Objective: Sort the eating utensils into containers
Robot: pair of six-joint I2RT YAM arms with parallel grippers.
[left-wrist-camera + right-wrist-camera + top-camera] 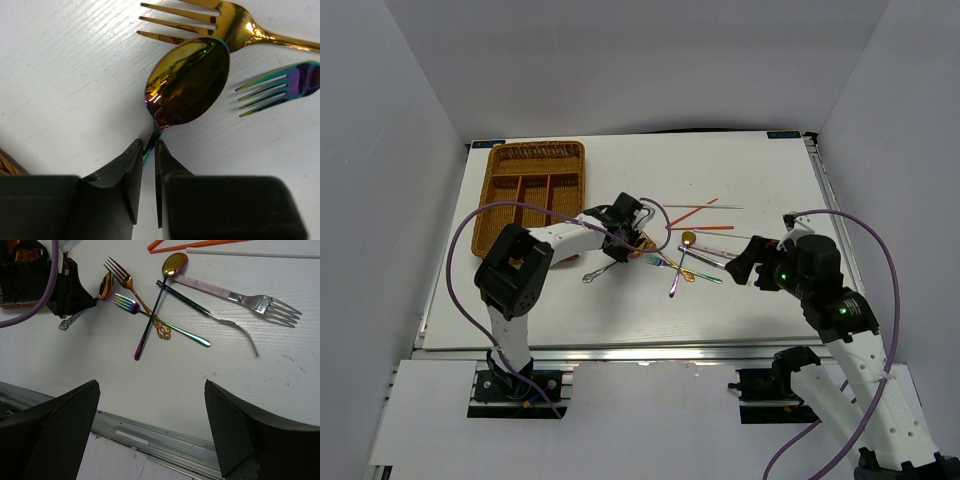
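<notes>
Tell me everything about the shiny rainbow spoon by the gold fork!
The rainbow spoon is mirror-shiny metal, its oval bowl glowing gold and purple with a green-blue rim. It lies on the white table. Its thin neck looks pinched between the two black fingers of the left end effector, and most of the handle is hidden behind them. The bowl's tip appears to touch the gold fork just below its tines.
</notes>
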